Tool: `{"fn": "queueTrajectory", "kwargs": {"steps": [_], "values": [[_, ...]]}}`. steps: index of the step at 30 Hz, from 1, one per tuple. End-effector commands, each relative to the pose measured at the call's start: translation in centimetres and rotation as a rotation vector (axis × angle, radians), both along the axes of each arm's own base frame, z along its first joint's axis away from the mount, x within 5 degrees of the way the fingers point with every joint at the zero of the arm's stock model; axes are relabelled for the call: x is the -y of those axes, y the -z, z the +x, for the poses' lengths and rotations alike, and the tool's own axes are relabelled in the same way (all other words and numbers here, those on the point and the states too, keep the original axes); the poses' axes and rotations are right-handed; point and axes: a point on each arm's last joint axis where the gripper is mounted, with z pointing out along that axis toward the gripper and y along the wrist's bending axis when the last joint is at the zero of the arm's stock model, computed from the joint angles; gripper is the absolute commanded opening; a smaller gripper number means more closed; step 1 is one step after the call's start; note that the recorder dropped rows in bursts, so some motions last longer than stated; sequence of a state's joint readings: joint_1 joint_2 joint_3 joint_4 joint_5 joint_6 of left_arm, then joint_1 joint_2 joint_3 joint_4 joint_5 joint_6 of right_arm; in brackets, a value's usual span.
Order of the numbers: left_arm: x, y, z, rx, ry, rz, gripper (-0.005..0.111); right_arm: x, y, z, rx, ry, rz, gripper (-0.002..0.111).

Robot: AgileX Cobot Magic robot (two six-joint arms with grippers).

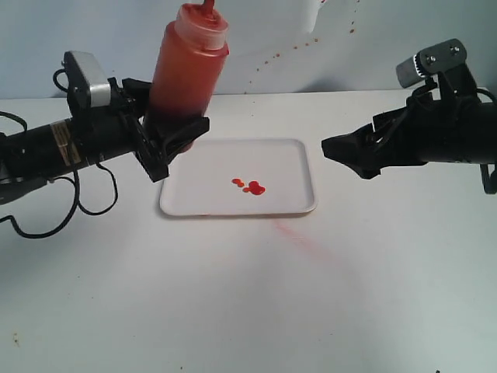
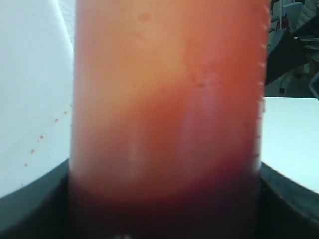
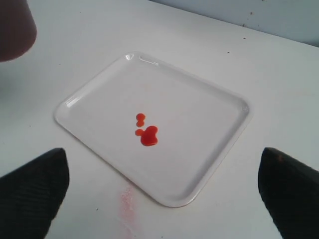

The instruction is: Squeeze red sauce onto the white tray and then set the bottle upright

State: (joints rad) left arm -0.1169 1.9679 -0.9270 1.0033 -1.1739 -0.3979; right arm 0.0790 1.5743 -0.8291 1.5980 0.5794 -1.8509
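Observation:
The orange-red squeeze bottle (image 1: 188, 66) is held nearly upright, nozzle up and leaning slightly right, above the left end of the white tray (image 1: 283, 159). My left gripper (image 1: 172, 134) is shut on the bottle's lower part. The bottle (image 2: 167, 119) fills the left wrist view, darker red sauce low in it. A few small blobs of red sauce (image 1: 250, 186) lie near the tray's middle, also seen as sauce blobs (image 3: 147, 133) on the tray (image 3: 209, 104). My right gripper (image 1: 335, 149) hovers open to the right of the tray, holding nothing.
A faint pinkish smear (image 1: 291, 231) stains the white table just in front of the tray. Small red specks dot the back wall (image 1: 272, 58). The bottle's base (image 3: 15, 27) shows at the edge of the right wrist view.

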Motion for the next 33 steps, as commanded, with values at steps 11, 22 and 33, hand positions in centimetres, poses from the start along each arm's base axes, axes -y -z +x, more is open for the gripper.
{"fn": "queueTrajectory", "kwargs": {"steps": [11,22,33], "values": [[3.8,2.0,-0.6,-0.159,0.062,-0.129,0.0,-1.0,-0.9,-0.8,0.015,-0.115,0.089,0.094],[7.2,1.8,-1.9,-0.193,0.115,-0.172,0.0,-1.3,-1.1,-1.0,0.015,-0.146,0.116,0.094],[8.4,1.3,-2.1,-0.309,0.155,-0.241,0.0,-2.8,-2.4,-1.7,0.102,-0.269,0.247,0.094]]}}
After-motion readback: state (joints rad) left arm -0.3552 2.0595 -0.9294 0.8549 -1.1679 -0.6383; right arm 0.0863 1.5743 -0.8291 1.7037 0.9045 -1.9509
